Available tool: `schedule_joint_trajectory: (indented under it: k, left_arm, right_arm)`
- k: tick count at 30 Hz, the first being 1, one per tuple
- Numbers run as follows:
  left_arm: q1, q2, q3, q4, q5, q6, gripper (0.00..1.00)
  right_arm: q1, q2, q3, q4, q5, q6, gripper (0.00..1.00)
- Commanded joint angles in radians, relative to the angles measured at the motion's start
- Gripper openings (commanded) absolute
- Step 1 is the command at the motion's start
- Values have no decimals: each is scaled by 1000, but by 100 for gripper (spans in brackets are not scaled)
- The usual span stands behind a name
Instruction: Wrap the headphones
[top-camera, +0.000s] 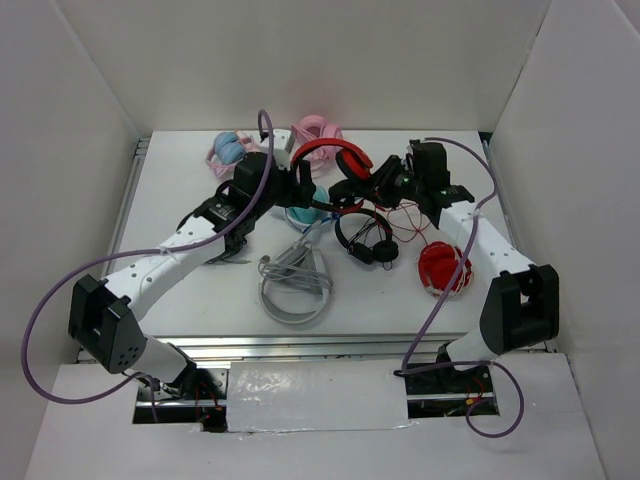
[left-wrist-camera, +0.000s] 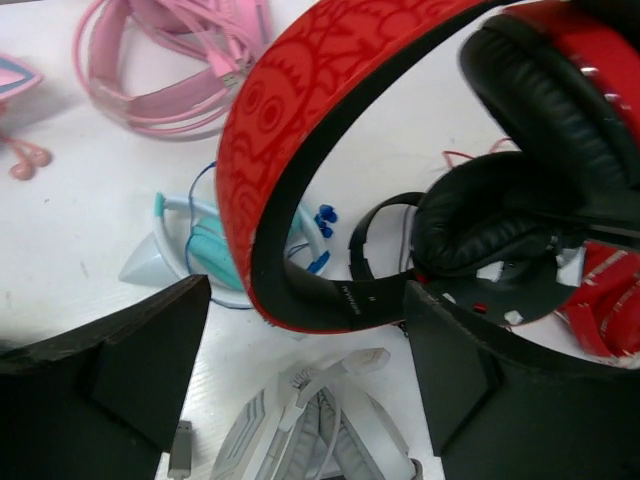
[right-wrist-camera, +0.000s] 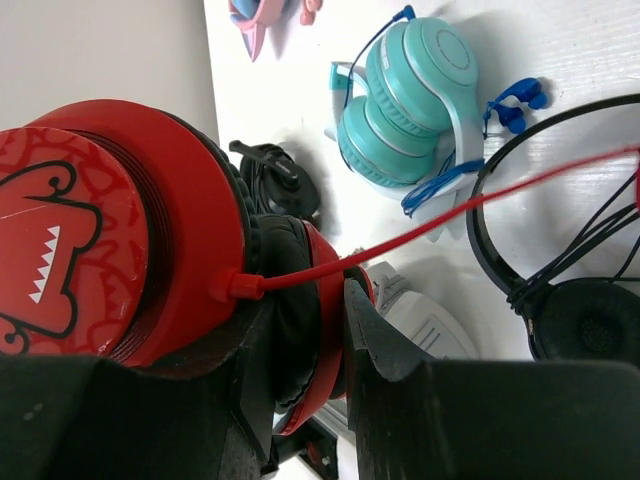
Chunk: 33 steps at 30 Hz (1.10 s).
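White table (top-camera: 180, 300), walled on three sides. Left arm (top-camera: 170, 255) comes in from lower left and right arm (top-camera: 490, 250) from lower right, meeting at upper centre of the top view. The headphones (top-camera: 335, 155) are there, held up off the table between the two claws. Long axis runs left-right across the frame, headband arch bulging toward the top edge, cups and black pads at the right end by the right arm. Right gripper (right-wrist-camera: 308, 300) is pinching a cup and ear pad between its fingers, and the printed red cup face sits just left of them. Left gripper (left-wrist-camera: 308, 290) is spread wide around the headband's lower end: the right finger touches it, with a gap at the left finger. Thin red cable (right-wrist-camera: 450, 215) leaves the cup and runs to the upper right of the right wrist view. On the table below: grey headphones (top-camera: 295, 285) lower centre, pink headphones (top-camera: 318, 130) top, teal headphones (right-wrist-camera: 410, 100), black on-ear headphones (top-camera: 365, 240), and a compact red pair (top-camera: 443, 268) at right.
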Motion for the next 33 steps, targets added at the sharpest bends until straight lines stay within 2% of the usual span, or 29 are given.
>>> schedule_joint_trajectory:
  k: [1,6,14,21,25,28,29,33]
  left_arm:
    - [-29,-27,7,40,-169,21,88]
    - [-68,7,40,14,-315,-18,72]
    - [-86,33,68,31,-451,5,68]
    - [-88,26,53,54,-426,36,62]
    - [-86,47,53,61,-433,34,58]
    - [-86,50,48,72,-426,22,50]
    - [-86,50,48,75,-420,22,44]
    - [-85,50,48,78,-426,28,40]
  right_arm:
    - [19,-82,0,65,24,22,0]
    - [53,-120,3,13,86,-15,0]
    - [65,-143,10,-42,138,-58,0]
    - [93,-143,29,-116,224,-101,0]
    - [99,-142,20,-81,175,-109,0]
    - [114,-131,36,-99,184,-119,0]
    - [114,-130,42,-105,184,-125,0]
    - [116,-153,20,-71,159,-116,0]
